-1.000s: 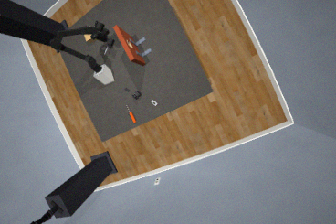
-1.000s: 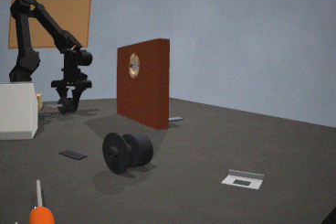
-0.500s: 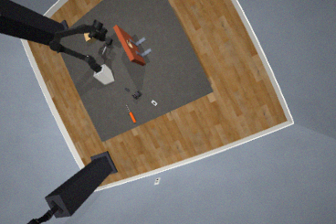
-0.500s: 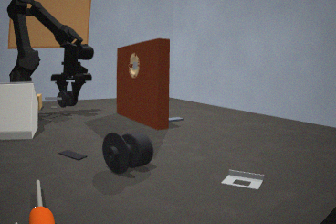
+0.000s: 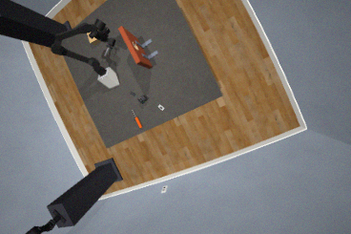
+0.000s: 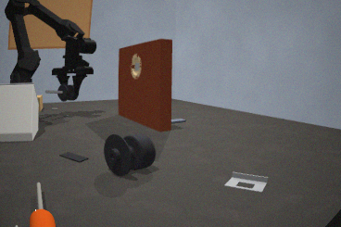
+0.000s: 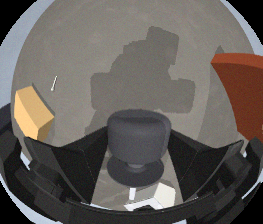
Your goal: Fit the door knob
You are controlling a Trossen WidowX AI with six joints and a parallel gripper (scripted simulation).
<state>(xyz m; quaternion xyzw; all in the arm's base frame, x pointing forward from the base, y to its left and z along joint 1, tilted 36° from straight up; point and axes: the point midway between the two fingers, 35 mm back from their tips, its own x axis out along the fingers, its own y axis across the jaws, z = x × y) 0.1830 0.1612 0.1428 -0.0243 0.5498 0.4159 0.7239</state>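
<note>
At the far left of the grey mat (image 6: 259, 147), the gripper (image 6: 69, 91) is hanging above the surface with its jaws clamped on the door knob (image 7: 136, 137), whose dark round body is sitting between the fingers in the wrist view. Its spindle (image 6: 52, 92) is pointing out to the left in the exterior view, away from the red-brown wooden panel (image 6: 145, 87), which is standing upright to the right and well apart from the knob. The latch socket (image 6: 135, 66) is showing as a pale ring high on the panel's face. To do this step well, the arm is likely needing to turn the knob so the spindle faces the socket, square it to the hole, and approach level and straight. A second dark knob (image 6: 129, 153) is lying nearer the camera.
</note>
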